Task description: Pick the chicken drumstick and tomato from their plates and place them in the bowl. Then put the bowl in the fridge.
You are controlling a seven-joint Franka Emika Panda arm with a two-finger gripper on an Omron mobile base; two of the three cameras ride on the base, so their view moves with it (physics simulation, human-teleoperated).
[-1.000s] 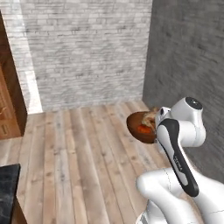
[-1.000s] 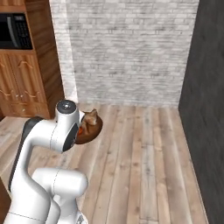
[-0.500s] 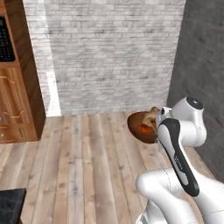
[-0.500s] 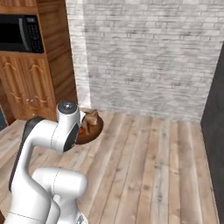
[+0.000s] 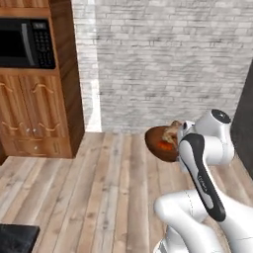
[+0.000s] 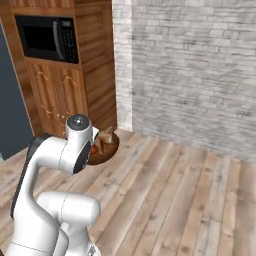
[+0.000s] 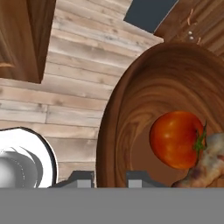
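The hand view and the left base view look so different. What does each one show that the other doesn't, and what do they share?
The hand view alone gives a close look into the bowl: the stem on the tomato, the drumstick beside it, and the gripper shut on the bowl's rim, one finger either side.

The left base view alone shows the microwave set in its wooden cabinet, the brick wall and the white arm carrying the bowl above the floor.

Both show the bowl, the food in it and the plank floor.
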